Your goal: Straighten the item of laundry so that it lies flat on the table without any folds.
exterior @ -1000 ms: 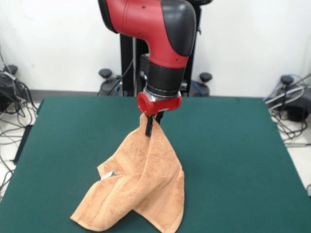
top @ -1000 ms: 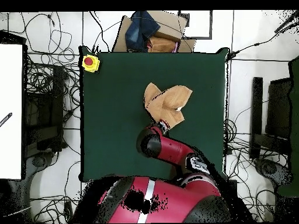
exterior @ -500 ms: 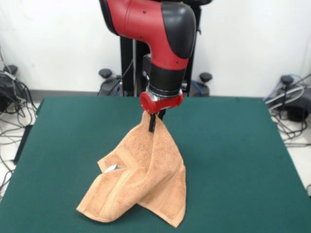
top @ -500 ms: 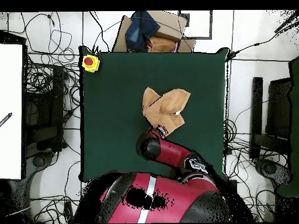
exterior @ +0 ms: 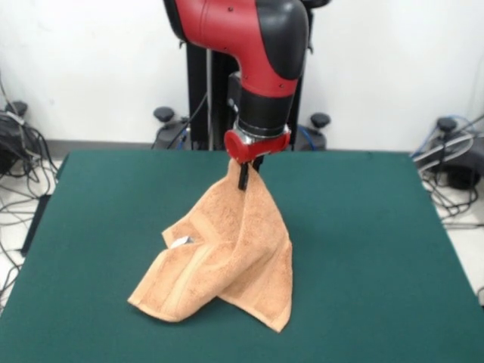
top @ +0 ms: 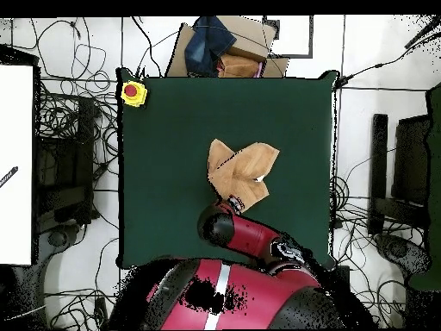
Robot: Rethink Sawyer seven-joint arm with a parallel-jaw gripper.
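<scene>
One towel (exterior: pixel 227 265), one gripper (exterior: pixel 243 178) and one green desk (exterior: pixel 363 249) are in play. In the front view the gripper, at upper centre of the frame, is clamped on a corner of the peach-orange towel, which hangs from it in a draped cone; its lower folds rest on the desk at lower centre, with a small white tag showing on the left fold. The overhead view hides the gripper under the red arm (top: pixel 250 237) but shows the towel (top: pixel 241 168) near mid-desk and a yellow box with a red button (top: pixel 132 92) at the desk's upper left corner. Compared with a second ago, the gripper has moved higher and slightly right in the front view, drawing the towel's lower edge up the frame.
</scene>
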